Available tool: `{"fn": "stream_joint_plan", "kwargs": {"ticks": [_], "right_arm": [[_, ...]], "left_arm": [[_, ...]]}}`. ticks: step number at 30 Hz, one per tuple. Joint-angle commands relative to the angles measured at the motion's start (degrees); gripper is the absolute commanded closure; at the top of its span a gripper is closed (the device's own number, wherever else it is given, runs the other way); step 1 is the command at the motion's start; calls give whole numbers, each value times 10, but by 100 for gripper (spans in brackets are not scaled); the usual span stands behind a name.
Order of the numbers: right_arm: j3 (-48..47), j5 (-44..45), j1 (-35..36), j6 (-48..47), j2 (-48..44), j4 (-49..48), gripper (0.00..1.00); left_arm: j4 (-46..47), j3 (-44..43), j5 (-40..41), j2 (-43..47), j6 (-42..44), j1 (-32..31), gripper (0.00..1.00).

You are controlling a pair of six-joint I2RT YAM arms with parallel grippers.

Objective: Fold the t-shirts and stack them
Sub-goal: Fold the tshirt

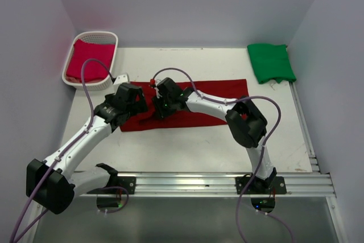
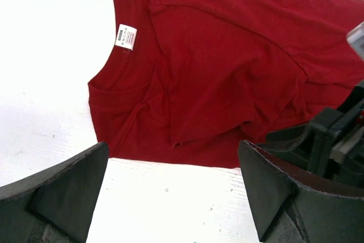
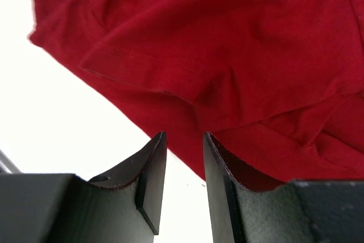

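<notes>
Maroon t-shirt: lies as a long strip mid-table, collar at its left end. Looks light, limp, rumpled; likely sags unless pinched at a hem corner or doubled edge. Left gripper: hovers over the collar end, jaws wide apart. Right gripper: at the shirt's edge, fingers almost together, narrow slit, no cloth seen inside. Green t-shirt folded far right; crimson t-shirt in white basket.

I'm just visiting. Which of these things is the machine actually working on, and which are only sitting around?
Part of the job:
- maroon t-shirt, spread mid-table
- green t-shirt, folded, far right corner
- crimson t-shirt, lying in the basket

Just lying about:
- white basket, far left corner, only a container
- metal rail along the near edge
</notes>
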State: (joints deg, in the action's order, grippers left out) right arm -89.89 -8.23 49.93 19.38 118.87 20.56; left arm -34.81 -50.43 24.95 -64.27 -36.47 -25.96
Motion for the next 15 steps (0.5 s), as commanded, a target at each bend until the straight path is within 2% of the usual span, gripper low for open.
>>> {"fn": "stream_joint_plan", "kwargs": {"ticks": [1,15], "right_arm": [[-32,36,6,-13,8,26,64],[-100,81,13,-40,67,74,64]], "left_arm": [[23,-6,18,13,-11,-1,0],[22,-9,20,22,-7,-1,0]]}}
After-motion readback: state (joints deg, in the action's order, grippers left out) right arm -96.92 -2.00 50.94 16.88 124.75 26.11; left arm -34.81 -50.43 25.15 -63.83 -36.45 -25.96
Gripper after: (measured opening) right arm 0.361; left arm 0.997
